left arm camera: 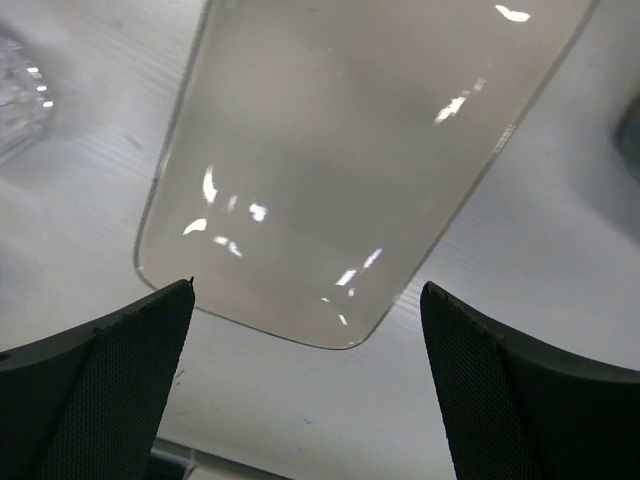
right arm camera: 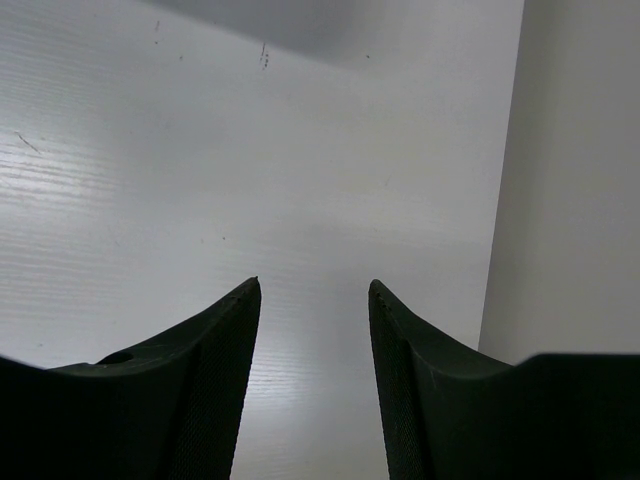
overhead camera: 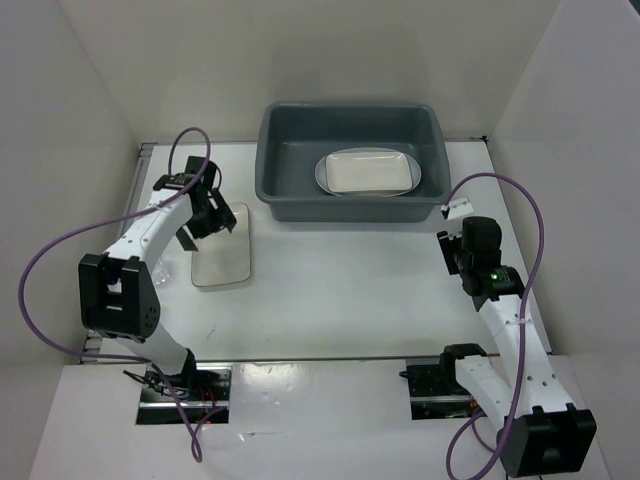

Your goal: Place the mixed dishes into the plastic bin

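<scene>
**Two empty grippers, one plate left on the table**

Left gripper (left arm camera: 307, 290) is spread wide, with a rounded-rectangle plate (left arm camera: 340, 150) flat just beyond its fingertips. Right gripper (right arm camera: 315, 285) is partly spread and holds nothing. The plastic bin (overhead camera: 350, 112) ahead of both holds a cream plate (overhead camera: 368, 172).

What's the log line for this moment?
left gripper open over table plate | right gripper open, empty | bin holds platter, cream plate

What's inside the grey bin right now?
Inside the plastic bin a cream rounded-rectangle plate lies on the white oval platter. Only the platter's rim shows around it. The platter's middle is covered, as is the bin floor beneath both.
</scene>
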You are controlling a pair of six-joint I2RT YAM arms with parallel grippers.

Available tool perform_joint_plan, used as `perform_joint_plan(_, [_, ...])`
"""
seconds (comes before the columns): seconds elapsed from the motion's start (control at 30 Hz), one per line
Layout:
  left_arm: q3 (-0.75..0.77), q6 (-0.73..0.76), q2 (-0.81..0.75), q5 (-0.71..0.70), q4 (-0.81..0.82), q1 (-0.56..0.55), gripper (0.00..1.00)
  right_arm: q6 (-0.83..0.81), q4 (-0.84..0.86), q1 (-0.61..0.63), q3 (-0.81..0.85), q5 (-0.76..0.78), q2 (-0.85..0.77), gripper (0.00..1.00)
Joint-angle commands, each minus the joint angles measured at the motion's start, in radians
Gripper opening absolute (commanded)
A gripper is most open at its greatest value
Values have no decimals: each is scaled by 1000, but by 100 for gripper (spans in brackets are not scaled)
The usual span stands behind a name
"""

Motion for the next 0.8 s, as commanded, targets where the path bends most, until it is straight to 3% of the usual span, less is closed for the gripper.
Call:
perform_joint_plan(0.0, [-61,0,-36,79,172,-42,100,-6,51,10,0,2,-14,53])
perform_joint_plan(0.23, [-128,-34,37,74,310,-154,100,-6,51,10,0,2,-14,54])
perform_joint_plan(0.53, [-30,-64,284,-86,258,-271,100,-6,42,10,0,-7,-14,57])
perform_joint_plan(0.63, [-10,-64,324,-106,249,-282,92,-6,42,10,0,-7,-5,58])
perform_joint_plan(0.77, [-10,-55,335,-106,249,-291,66,-6,42,10,0,-7,-5,59])
